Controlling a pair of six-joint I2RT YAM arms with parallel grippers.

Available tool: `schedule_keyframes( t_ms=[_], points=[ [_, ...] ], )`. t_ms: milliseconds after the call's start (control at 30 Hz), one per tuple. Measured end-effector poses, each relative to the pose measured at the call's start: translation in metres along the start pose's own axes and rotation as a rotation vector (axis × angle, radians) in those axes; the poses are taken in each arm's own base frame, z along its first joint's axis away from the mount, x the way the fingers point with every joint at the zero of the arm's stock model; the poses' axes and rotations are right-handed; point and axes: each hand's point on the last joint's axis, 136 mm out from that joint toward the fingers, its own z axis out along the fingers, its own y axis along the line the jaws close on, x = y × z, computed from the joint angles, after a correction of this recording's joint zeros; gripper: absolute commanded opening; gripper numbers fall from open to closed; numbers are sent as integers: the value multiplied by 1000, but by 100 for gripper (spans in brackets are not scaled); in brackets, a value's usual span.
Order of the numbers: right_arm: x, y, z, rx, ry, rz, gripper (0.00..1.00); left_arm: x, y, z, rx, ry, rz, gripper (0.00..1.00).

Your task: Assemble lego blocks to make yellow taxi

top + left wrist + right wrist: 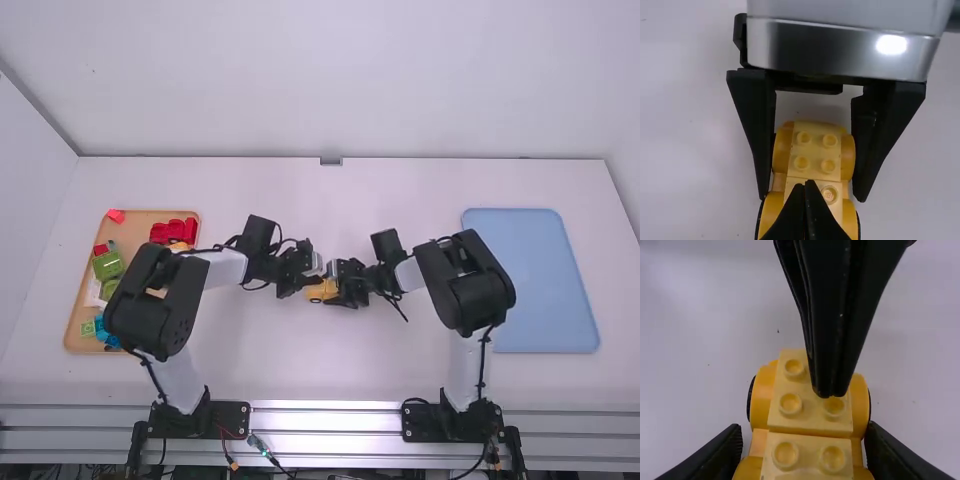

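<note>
Midway between the side edges of the table (330,365), a yellow car base (322,292).
The right gripper (340,290) grips its sides; the left gripper (311,282), closed, touches its studded top.

Yellow car (815,150) cut off in both wrist views

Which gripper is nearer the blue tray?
Right: right gripper, astride the yellow car, is on the side toward the tray; left gripper, tips at the car's top, is farther off.
</note>
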Motion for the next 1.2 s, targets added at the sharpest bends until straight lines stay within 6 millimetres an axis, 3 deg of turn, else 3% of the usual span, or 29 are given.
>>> schedule_keyframes(
  t_ms=[300, 833, 1100, 1200],
  points=[
    [0, 0, 0, 0, -1, 1, 58, 5, -6, 4, -5, 21, 25, 2],
    [4, -6, -6, 26, 11, 15, 58, 2, 2, 13, -17, 33, 21, 2],
    [1, -3, -2, 11, 8, 5, 58, 2, -1, 4, -31, 113, -1, 2],
    [0, 0, 1, 3, 7, 1, 58, -11, 4, -14, -88, 137, 26, 2]
  ],
)
